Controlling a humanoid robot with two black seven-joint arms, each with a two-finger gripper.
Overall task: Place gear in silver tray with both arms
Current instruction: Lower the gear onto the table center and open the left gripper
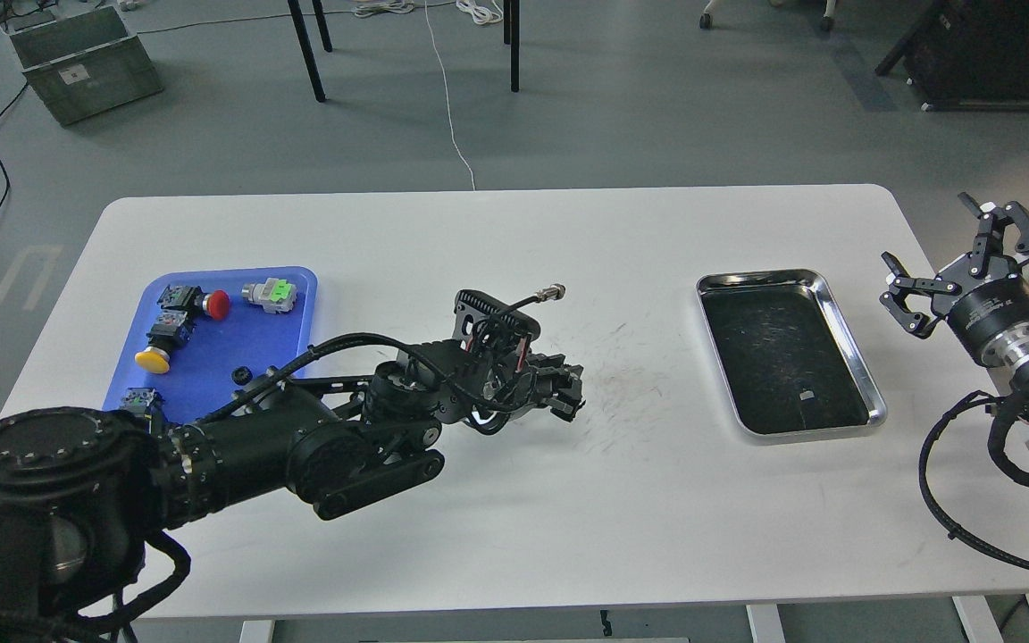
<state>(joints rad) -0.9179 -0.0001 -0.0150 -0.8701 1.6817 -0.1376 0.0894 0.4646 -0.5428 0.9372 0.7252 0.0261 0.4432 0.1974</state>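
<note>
Silver tray at the desk's right side

The silver tray (pixel 845 344) lies between the grippers: left gripper (pixel 568 393) mid-desk, grip unclear; right gripper (pixel 930 254) spread open, empty, past the right edge.

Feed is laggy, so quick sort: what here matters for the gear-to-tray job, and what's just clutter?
Job:
silver tray
left gripper
right gripper
small black part, possibly the gear, on the blue tray

Lying about:
red button
yellow button
green-and-grey switch
grey crate on the floor

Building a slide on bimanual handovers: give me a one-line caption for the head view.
Left pincer reaches mid-table between the blue tray and the empty silver tray; right pincer waits open.
</note>
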